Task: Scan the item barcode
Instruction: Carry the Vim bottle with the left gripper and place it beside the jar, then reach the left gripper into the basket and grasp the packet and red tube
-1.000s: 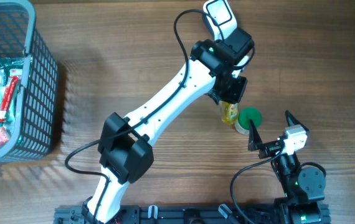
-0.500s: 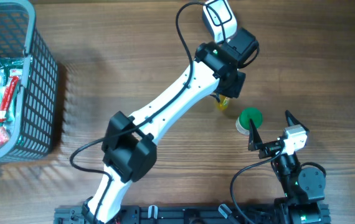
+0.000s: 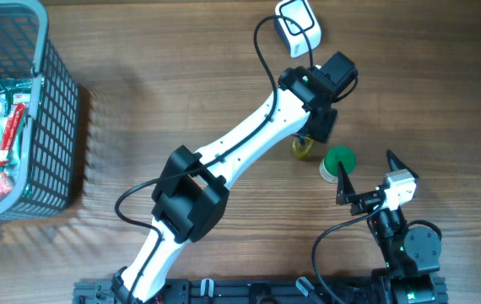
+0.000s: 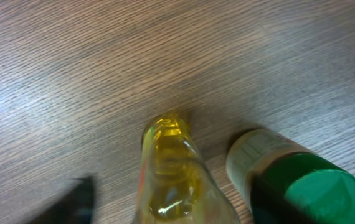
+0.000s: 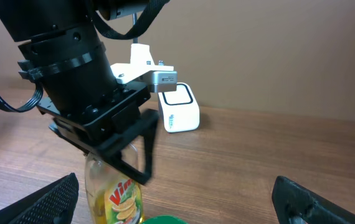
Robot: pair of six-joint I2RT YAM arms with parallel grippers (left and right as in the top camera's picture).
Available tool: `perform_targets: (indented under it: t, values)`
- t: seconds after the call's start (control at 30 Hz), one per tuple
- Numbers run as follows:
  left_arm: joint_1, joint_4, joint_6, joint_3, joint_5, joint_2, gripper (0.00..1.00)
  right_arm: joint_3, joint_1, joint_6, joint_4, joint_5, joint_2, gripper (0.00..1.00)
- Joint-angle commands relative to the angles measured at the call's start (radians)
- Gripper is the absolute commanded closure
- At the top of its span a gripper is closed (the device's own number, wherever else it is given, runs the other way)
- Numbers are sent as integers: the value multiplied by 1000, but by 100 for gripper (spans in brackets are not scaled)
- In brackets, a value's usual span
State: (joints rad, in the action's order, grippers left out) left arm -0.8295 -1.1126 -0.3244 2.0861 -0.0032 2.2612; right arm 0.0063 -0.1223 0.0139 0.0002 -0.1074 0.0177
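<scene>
A wood-grain table (image 3: 139, 101) fills the overhead view, with a grey wire basket (image 3: 55, 127) of packets (image 3: 0, 127) at its far left corner and a white scanner (image 3: 297, 24) at the far edge, right of centre. The task's item, a small bottle of yellow liquid (image 3: 301, 149), stands upright in the right half of the table, about midway between the far and near edges and well apart from the scanner. A green-capped jar (image 3: 337, 162) stands just beside it on the right. The left gripper (image 3: 310, 137) hangs directly over the bottle, its fingers reaching down on either side of the neck. In the left wrist view the two fingers stand clear of the bottle on either side with bare wood between them, so the jaws are parted and hold nothing. The right gripper (image 3: 365, 171) sits near the table's near right corner, just right of the jar, its jaws spread wide and empty.
</scene>
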Motion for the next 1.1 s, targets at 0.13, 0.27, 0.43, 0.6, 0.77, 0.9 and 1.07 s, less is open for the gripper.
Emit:
perform_targets:
  t: [0.13,0.27,0.43,0.6,0.77,0.9,1.07]
  values:
    - [19,2,3,50,-10,-41,0,-1,2,12,5,3,1,0]
    - [96,-30,38,197,-26,-160,0,-1,2,12,5,3,1,0]
    - [285,-47,268,305,-90,-354,0,-1,2,12,5,3,1,0]
    - [622,-57,354,305,-123,-510,0,-1,2,12,5,3,1,0]
    - [991,-55,431,305,-122,-524,0,-1,2,12,5,3,1,0]
    - [1244,-83,452,302,-121,-482,0,-1,2,11,5,3,1,0]
    - [1423,-141,452,273,-115,-410,0,-1,2,12,5,3,1,0]
